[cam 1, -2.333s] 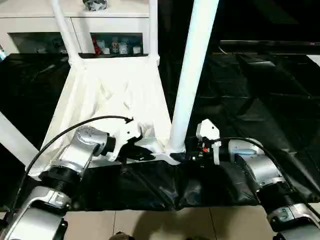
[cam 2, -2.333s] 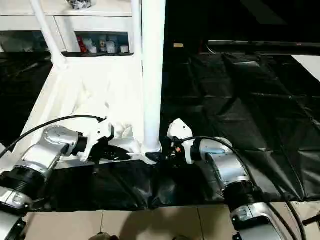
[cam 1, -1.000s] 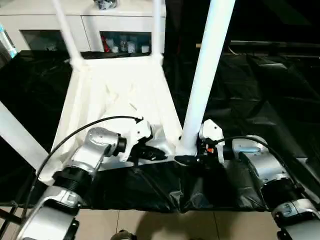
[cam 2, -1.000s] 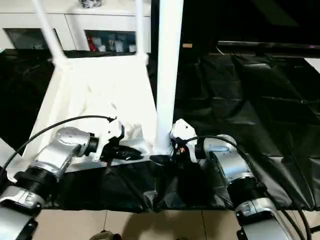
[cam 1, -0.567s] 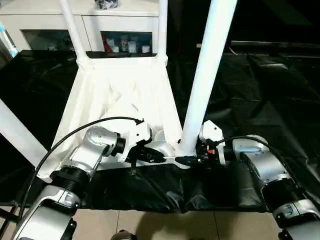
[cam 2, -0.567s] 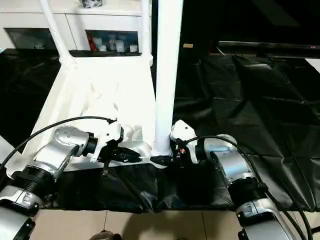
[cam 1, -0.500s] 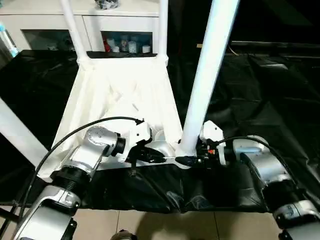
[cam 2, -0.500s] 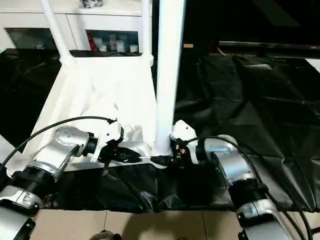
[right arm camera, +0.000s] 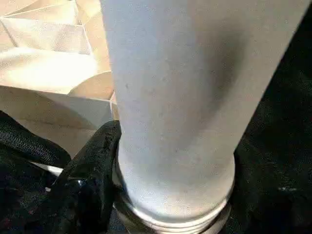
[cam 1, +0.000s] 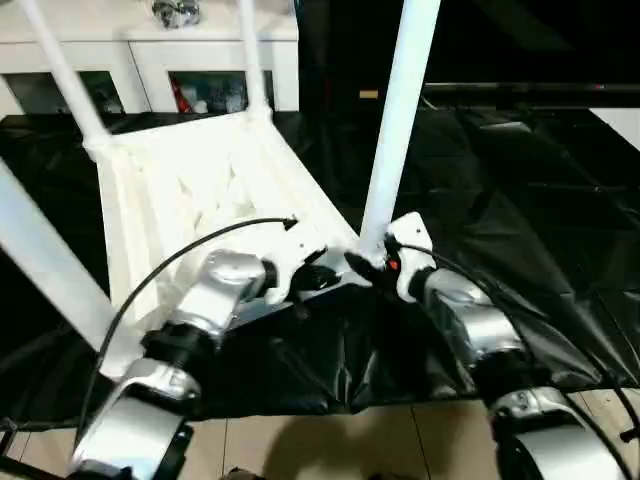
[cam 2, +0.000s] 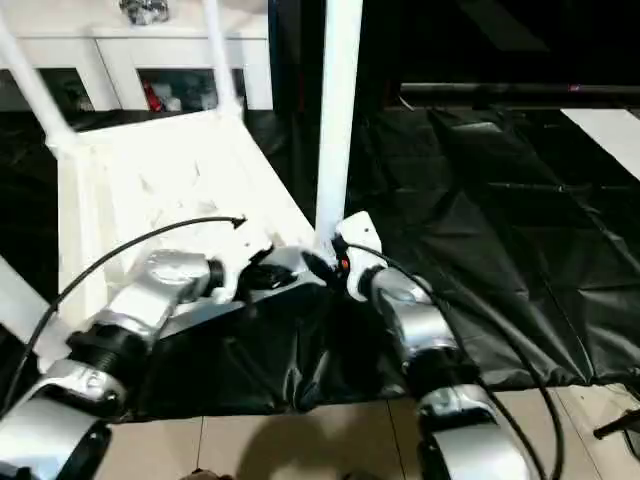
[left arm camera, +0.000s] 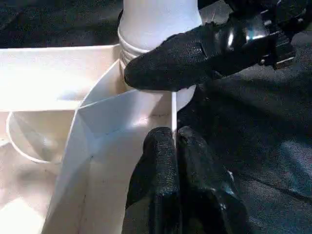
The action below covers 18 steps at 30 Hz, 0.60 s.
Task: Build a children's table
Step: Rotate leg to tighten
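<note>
Left claw pinched shut on tabletop rim; right claw gripped near leg base. Advice: steady top, press leg straight into corner socket.

Smooth white plastic table, glossy black sheet

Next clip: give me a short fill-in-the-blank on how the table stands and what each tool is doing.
The white plastic table top lies with its ribbed underside facing ____.
The left tool pinches the top's thin ____.
The right tool sits at the base of a white tubular ____.
Under everything lies a ____ plastic sheet.

Missing: up; edge; leg; black
</note>
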Tool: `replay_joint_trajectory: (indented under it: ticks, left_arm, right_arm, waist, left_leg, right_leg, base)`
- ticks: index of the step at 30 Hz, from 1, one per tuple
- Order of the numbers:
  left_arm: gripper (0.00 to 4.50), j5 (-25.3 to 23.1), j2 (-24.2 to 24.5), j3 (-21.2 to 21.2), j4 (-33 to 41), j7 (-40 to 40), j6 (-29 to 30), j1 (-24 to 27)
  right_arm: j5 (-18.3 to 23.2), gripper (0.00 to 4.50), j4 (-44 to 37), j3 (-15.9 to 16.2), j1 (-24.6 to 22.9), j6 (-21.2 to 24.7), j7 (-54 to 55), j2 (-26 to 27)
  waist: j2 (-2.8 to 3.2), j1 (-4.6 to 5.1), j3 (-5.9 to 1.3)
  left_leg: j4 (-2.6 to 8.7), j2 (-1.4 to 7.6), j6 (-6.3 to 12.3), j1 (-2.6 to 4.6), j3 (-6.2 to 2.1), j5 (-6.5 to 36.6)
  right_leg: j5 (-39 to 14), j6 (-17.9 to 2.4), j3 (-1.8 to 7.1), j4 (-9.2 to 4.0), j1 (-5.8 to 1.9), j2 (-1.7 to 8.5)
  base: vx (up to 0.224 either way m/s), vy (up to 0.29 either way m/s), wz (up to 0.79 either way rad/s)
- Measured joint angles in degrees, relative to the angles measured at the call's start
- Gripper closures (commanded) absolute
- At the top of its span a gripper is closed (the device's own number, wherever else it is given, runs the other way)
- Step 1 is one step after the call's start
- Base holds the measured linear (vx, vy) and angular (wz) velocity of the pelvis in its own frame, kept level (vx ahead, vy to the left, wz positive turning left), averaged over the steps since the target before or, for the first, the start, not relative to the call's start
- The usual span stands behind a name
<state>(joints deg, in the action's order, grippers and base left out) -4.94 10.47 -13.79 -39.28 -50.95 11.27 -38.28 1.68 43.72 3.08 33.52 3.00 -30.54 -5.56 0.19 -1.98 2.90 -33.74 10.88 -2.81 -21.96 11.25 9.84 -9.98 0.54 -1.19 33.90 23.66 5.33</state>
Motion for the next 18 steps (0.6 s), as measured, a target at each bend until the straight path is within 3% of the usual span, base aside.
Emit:
replay_joint_trajectory:
  ticks: [9, 14, 17, 18]
  left_arm:
    - [4.5, 0.9, 0.8, 0.0, 0.2, -4.6, -1.9, 0.2]
    - [4.5, 3.1, 3.1, -0.3, 1.8, -11.4, -4.0, 1.6]
    - [4.5, 4.2, 4.9, -0.8, 2.6, -16.2, -5.0, 2.2]
    - [4.5, 4.3, 5.2, -0.9, 2.7, -17.4, -5.4, 2.3]
  right_arm:
    - [1.2, 0.61, -2.3, 0.1, -1.2, -0.5, -9.8, -3.1]
    - [2.9, 0.61, -6.0, 2.7, -2.9, -0.9, -21.8, -8.2]
    - [4.0, 0.61, -9.1, 4.2, -4.4, -0.5, -28.8, -10.7]
    - [4.3, 0.85, -9.6, 4.6, -4.5, -0.1, -30.5, -11.0]
  waist:
    - [0.0, -0.36, 0.0]
    - [0.01, -1.69, 0.01]
    - [0.06, -3.01, 0.04]
    - [0.08, -3.24, 0.05]
  left_leg:
    - [0.02, 0.01, 0.0, -0.14, 0.07, 0.0]
    - [0.18, 0.16, 0.05, -0.29, 0.1, 0.0]
    - [0.19, 0.32, 0.09, -0.35, 0.12, 0.0]
    - [0.18, 0.4, 0.07, -0.38, 0.16, 0.0]
  right_leg:
    - [0.5, -0.7, 0.03, 0.07, 0.05, 0.0]
    - [0.3, -0.4, -0.2, 0.09, 0.2, -0.04]
    - [0.2, -0.4, -0.46, 0.13, 0.24, -0.04]
    - [0.2, -0.4, -0.54, 0.14, 0.22, -0.03]
  base:
    - [0.0, 0.0, 0.0]
    - [0.047, -0.006, 0.0]
    - [0.0, 0.0, 0.0]
    - [0.0, 0.0, 0.0]
